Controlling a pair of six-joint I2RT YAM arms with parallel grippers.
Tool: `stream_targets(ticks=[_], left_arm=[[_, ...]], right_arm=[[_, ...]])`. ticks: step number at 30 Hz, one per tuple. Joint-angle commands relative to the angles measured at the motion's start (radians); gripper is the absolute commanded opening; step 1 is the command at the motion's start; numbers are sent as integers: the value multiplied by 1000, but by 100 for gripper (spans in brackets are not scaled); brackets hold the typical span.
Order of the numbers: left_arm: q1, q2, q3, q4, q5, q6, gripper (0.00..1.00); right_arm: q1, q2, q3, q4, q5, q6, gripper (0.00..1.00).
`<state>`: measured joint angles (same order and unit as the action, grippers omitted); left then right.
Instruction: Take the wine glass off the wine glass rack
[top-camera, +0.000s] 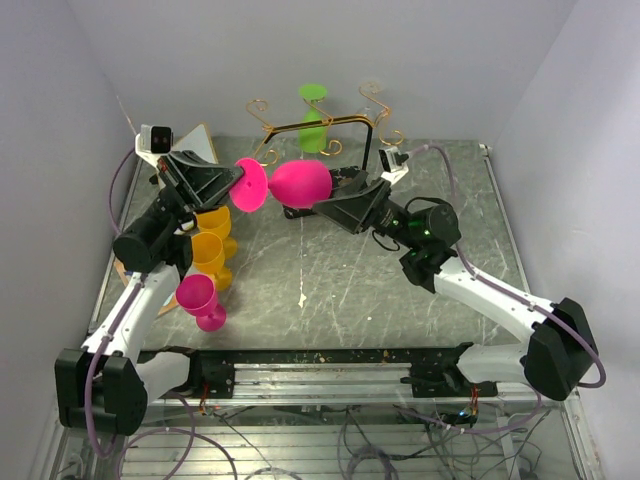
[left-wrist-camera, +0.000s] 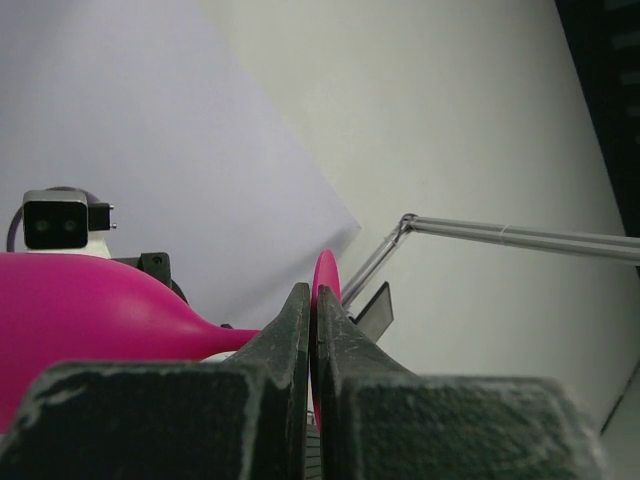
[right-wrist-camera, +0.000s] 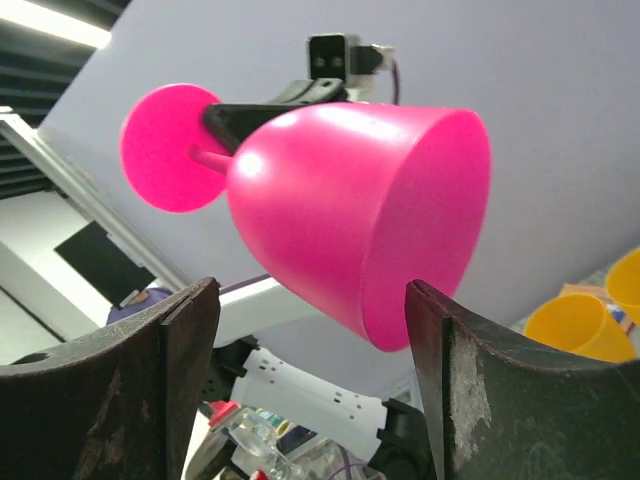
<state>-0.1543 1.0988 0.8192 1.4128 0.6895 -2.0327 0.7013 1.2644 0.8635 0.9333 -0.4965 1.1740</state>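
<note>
A pink wine glass lies on its side in the air in front of the wine glass rack, a gold wire stand on a black post. My left gripper is shut on the glass's round foot, whose thin edge shows between the fingers. My right gripper is open, its two fingers standing either side of the bowl near the rim. A gap shows at the left finger; the right finger is close to the rim. A green wine glass hangs upside down on the rack.
Two yellow glasses and another pink glass stand on the table's left side by the left arm. The yellow ones also show at the right edge of the right wrist view. White walls close in the back and sides.
</note>
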Motion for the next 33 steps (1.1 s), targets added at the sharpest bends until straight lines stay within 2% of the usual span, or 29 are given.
stream_targets(ticks=[1,5,8,13,16,18,20,22,25,27,31,33], left_arm=[[-18,-18,-24,162,-44,-58,7],[-41,-27,-48,150,-56,-40,7],[-59,-1,-70,200,-79,-53,7],[-82,66,-81,310,-121,-88,7],[-91,79,-76,298,-106,-59,9],[-95,73,-76,256,-87,-20,16],[-96,48,-82,192,-66,39,29],[-96,15,-93,93,-47,121,48],[-96,-52,-122,-95,-44,265,65],[-98,-116,-133,-318,-56,414,75],[-99,-236,-114,-679,-106,641,82],[-99,-274,-91,-832,-134,728,82]], right_arm=[[-4,-11,-17,151,-29,52,74],[-2,-31,-30,211,-37,46,73],[-2,-45,-41,294,-62,47,61],[-2,-37,-71,508,-63,144,39],[-2,-28,-58,582,-81,181,26],[-2,-28,-50,587,-89,189,11],[-2,-47,-59,573,-82,175,0],[-2,-84,-79,523,-62,137,0],[-4,-186,-118,316,45,37,0],[-2,-297,-113,-5,217,-34,0],[-2,-405,43,-687,575,-90,0],[-2,-415,105,-927,712,-53,0]])
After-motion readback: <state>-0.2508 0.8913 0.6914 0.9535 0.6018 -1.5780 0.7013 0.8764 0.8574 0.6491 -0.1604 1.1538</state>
